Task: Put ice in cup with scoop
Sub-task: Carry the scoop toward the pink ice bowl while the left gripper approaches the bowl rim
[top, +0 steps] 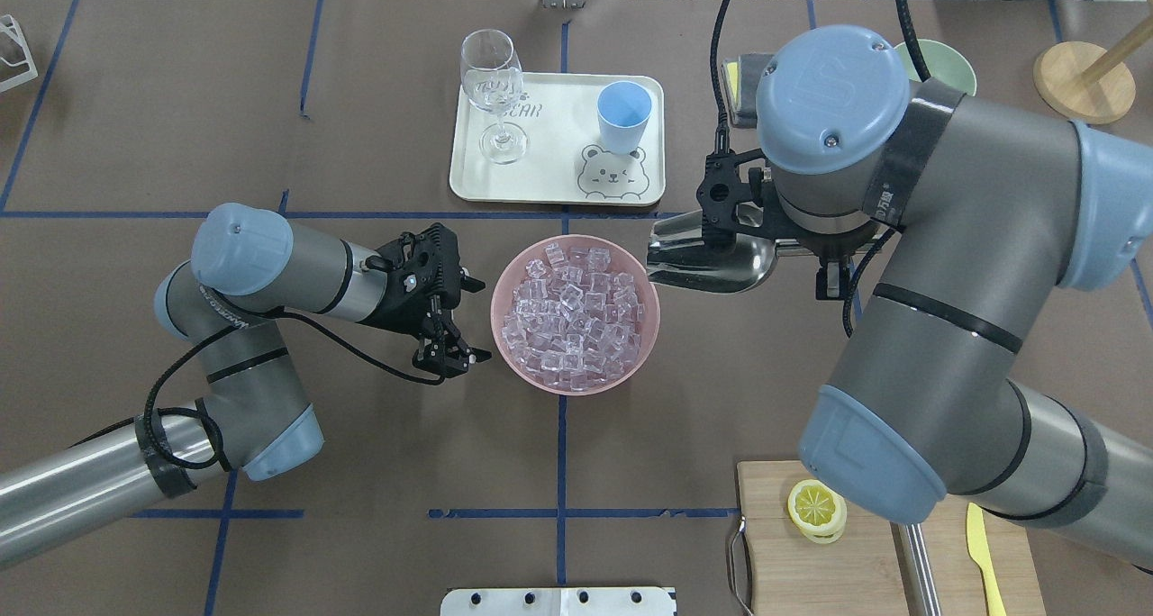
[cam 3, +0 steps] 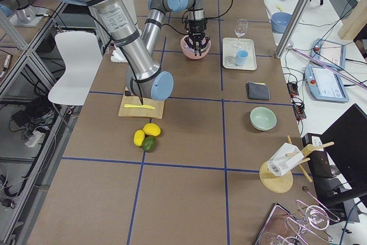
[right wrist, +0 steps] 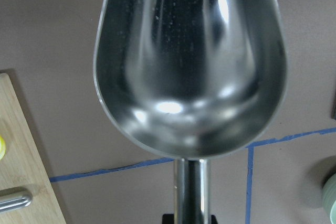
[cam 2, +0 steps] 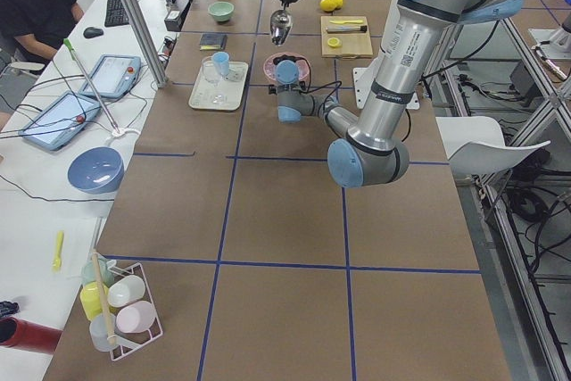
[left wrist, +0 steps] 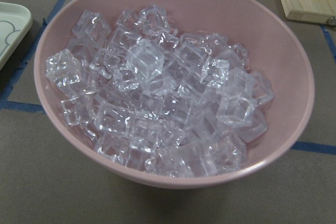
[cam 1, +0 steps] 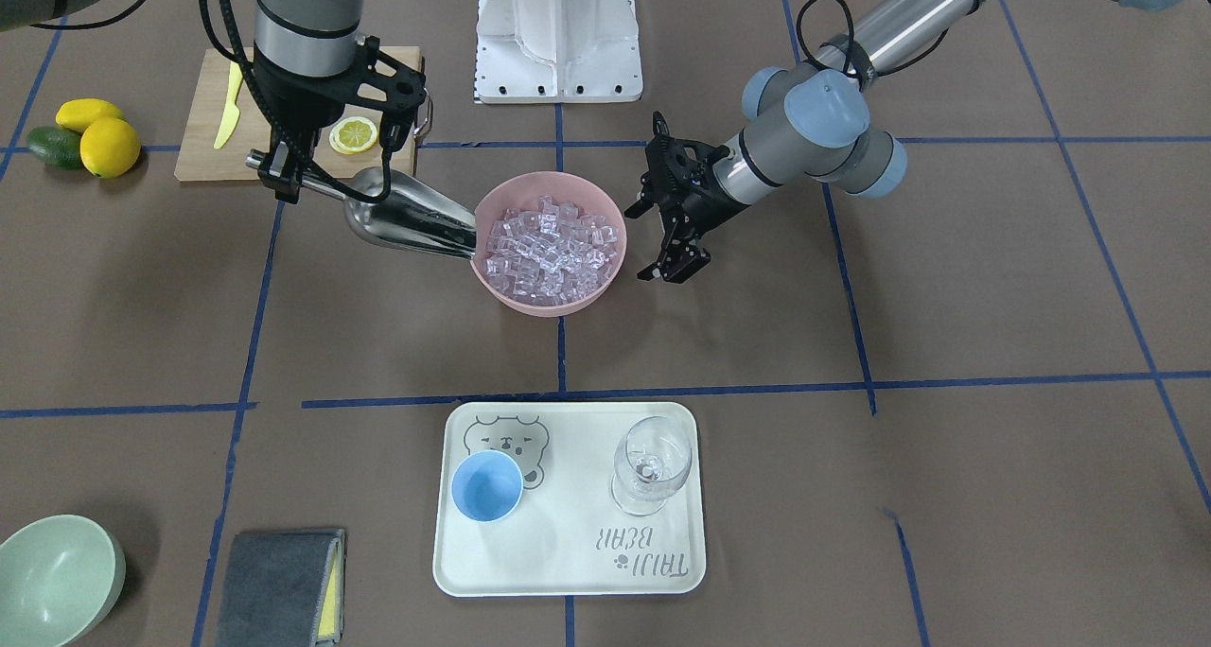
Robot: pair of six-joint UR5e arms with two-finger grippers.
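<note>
The ice (cam 1: 549, 245) fills a pink bowl (cam 1: 568, 308) at mid-table, and it also shows in the overhead view (top: 572, 314) and the left wrist view (left wrist: 157, 98). My right gripper (cam 1: 284, 176) is shut on the rod handle of the steel scoop (cam 1: 407, 217). The scoop (top: 712, 256) is empty in the right wrist view (right wrist: 189, 61), tilted, with its open mouth at the bowl's rim. My left gripper (top: 482, 321) is open and empty just beside the bowl's other side. The light-blue cup (cam 1: 486, 485) stands empty on a white tray (cam 1: 568, 571).
A clear wine glass (cam 1: 651, 463) stands on the same tray. A wooden board (cam 1: 203, 146) with a lemon slice (cam 1: 353, 134) and a yellow knife lies behind the right arm. Lemons and an avocado (cam 1: 85, 136), a pale green bowl (cam 1: 57, 576) and a grey cloth (cam 1: 279, 585) lie on the right arm's side.
</note>
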